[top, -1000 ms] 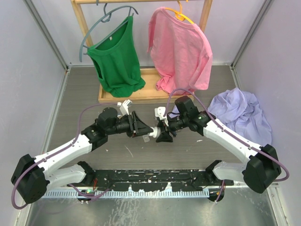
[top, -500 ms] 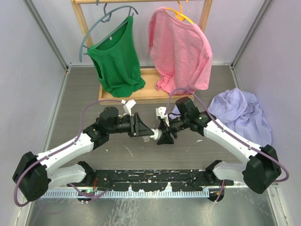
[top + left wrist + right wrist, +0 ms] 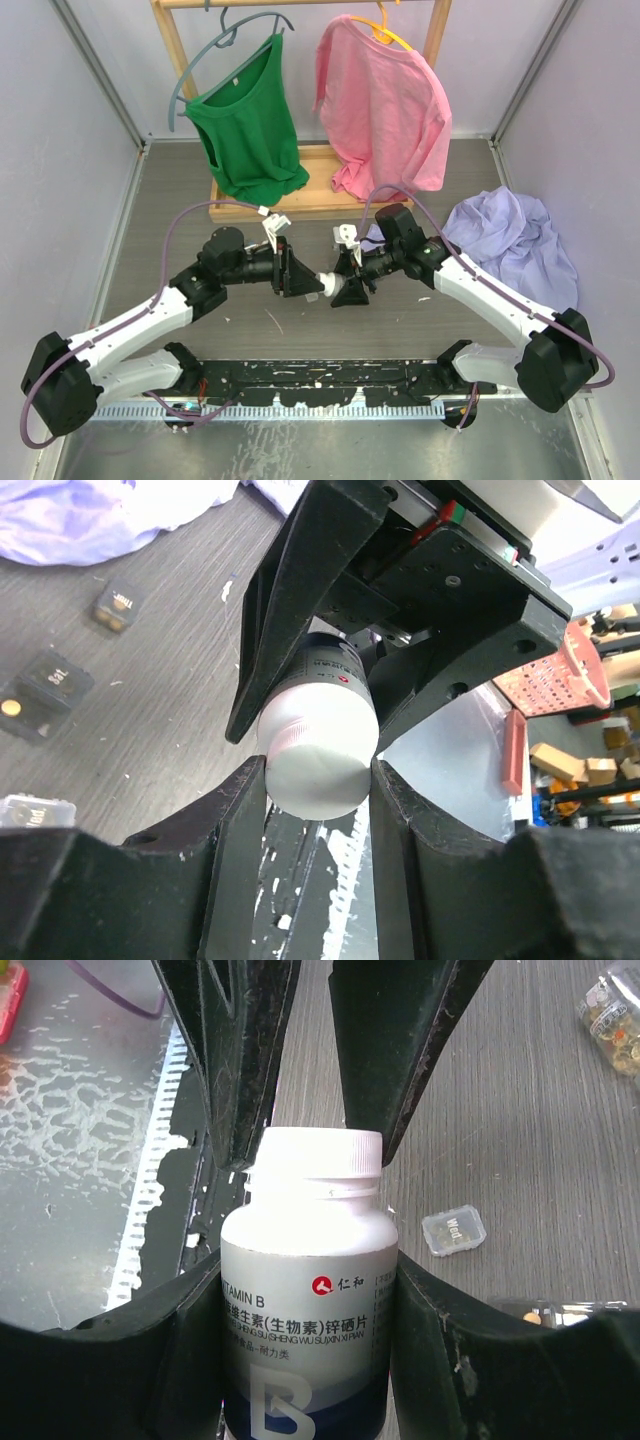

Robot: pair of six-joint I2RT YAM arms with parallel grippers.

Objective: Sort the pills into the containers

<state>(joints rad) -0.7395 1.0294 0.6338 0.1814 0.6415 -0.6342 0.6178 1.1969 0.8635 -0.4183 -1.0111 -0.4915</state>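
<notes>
A white Vitamin B pill bottle is held in the air between my two grippers. My right gripper is shut on the bottle's body. My left gripper is shut on the bottle's white cap, which also shows in the right wrist view. Two tiny dark containers and a clear one lie on the table below. A clear container marked "Wed" lies beside the bottle, and another with yellowish pills is farther off.
A purple cloth is heaped at the right. A wooden rack base at the back carries a green shirt and a pink shirt. Grey walls close in both sides.
My left wrist has turned about the cap, and its camera bracket has swung round. Both grippers keep their hold on the bottle and have drifted slightly.
</notes>
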